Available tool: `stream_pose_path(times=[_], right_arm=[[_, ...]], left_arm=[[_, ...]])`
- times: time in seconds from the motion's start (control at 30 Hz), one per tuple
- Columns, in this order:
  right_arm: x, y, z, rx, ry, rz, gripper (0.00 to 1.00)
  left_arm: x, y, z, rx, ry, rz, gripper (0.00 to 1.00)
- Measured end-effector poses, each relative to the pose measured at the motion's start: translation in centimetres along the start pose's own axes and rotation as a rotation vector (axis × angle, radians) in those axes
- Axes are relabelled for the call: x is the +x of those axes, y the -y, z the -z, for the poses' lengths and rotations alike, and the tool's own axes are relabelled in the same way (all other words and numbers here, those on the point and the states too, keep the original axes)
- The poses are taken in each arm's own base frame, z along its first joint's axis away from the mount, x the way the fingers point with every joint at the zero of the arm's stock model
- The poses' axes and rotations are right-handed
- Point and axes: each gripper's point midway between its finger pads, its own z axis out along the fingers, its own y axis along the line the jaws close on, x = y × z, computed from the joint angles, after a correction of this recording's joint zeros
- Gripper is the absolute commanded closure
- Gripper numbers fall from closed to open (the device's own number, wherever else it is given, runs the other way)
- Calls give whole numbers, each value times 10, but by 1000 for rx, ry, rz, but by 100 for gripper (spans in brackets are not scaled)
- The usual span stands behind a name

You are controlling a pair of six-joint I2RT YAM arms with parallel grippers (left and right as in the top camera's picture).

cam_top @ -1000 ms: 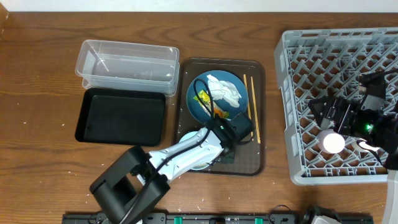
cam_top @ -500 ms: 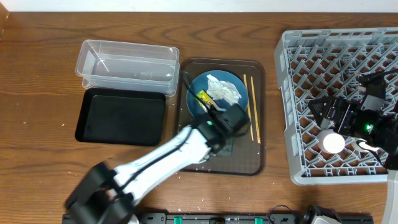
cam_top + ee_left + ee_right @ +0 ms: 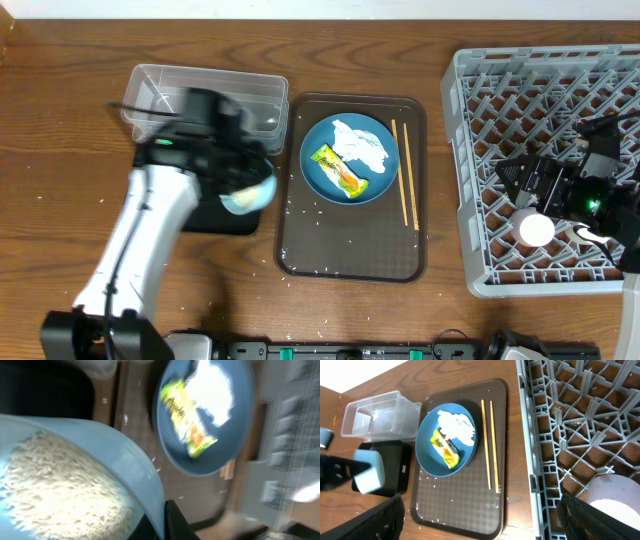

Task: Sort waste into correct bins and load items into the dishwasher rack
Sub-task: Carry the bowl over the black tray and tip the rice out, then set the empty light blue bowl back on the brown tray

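Note:
My left gripper [image 3: 240, 182] [image 3: 162, 521] is shut on the rim of the white bowl with pale blue rim [image 3: 248, 192] [image 3: 127, 460]. It holds the bowl, full of white rice [image 3: 50, 485], over the right part of the black tray [image 3: 222, 220] [image 3: 395, 460]. The blue plate [image 3: 375, 175] [image 3: 227, 440] on the brown tray bears the snack wrapper [image 3: 338, 170] [image 3: 187, 425] and the white tissue [image 3: 360, 146] [image 3: 215, 387]. The chopsticks [image 3: 405, 185] [image 3: 487, 445] lie right of the plate. My right gripper [image 3: 520, 178] [image 3: 482, 510] is open and empty over the grey rack [image 3: 500, 110] [image 3: 555, 440].
The clear tub [image 3: 205, 95] [image 3: 380, 417] stands behind the black tray. The brown serving tray [image 3: 350, 250] [image 3: 460, 505] has loose rice grains on it, and some lie on the table by its front edge. A white cup [image 3: 533, 228] [image 3: 615, 497] stands in the rack.
My left arm lifted the bowl off the front of the brown tray and swung it left, over the black tray. The plate now shows fully. The right arm has not moved.

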Motion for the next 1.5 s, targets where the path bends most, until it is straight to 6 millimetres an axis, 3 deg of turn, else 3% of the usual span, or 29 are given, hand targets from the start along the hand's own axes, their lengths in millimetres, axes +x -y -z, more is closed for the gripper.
stream_pose_path(times=[0.27,0.4,0.57,0.97,1.2,1.5], right_arm=[[0,0,0,0,0,0,4],[0,0,0,0,0,0,5],[0,0,0,0,0,0,5],[0,0,0,0,0,0,4],[0,0,0,0,0,0,4],[0,0,0,0,0,0,4]], left_arm=[[-43,-20,52,578,74,126,94],[-54,-35,62,724,103,198,94],[-52,-41,58,793,104,219,94],[-34,-44,48,820,159,84,94],[-35,-45,47,809,190,13,94],[-34,-49,45,788,167,62,94]])
